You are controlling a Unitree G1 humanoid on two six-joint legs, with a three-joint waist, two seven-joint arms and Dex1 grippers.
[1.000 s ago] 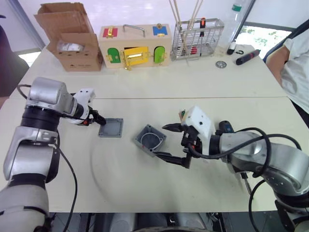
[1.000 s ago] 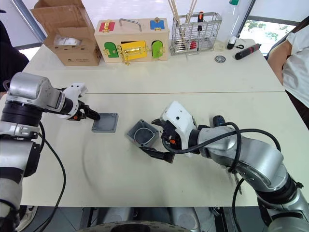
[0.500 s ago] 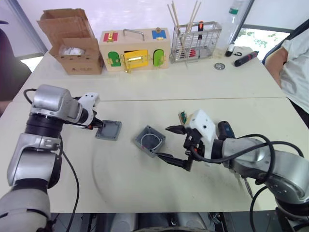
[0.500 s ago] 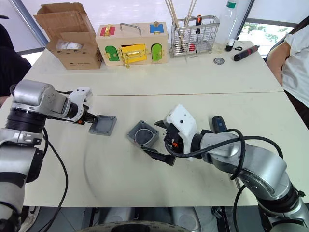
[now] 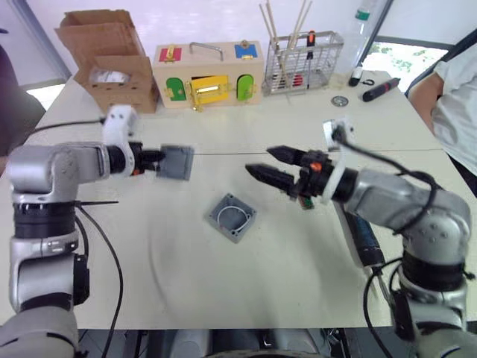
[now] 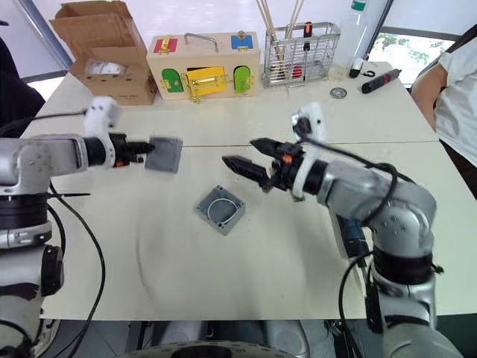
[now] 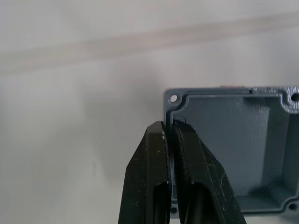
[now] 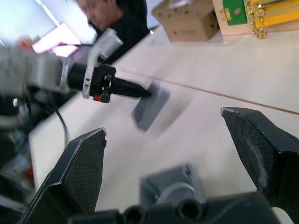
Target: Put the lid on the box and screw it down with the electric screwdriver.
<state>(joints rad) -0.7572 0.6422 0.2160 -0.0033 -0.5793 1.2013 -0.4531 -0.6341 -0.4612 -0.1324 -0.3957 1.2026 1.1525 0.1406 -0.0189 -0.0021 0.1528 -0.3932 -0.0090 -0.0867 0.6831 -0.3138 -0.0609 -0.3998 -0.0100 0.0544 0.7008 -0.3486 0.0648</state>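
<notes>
The left gripper (image 5: 158, 159) is clamped on one edge of the flat square grey plastic lid (image 5: 175, 162), holding it clear above the pale table (image 5: 186, 283). The small square grey plastic box (image 5: 232, 217) sits open on the table below. The right gripper (image 5: 266, 162) hovers near with fingers apart, empty.

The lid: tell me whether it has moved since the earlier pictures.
Yes. The lid has left the table beside the box; the left tool holds it up, farther from the box.
</notes>
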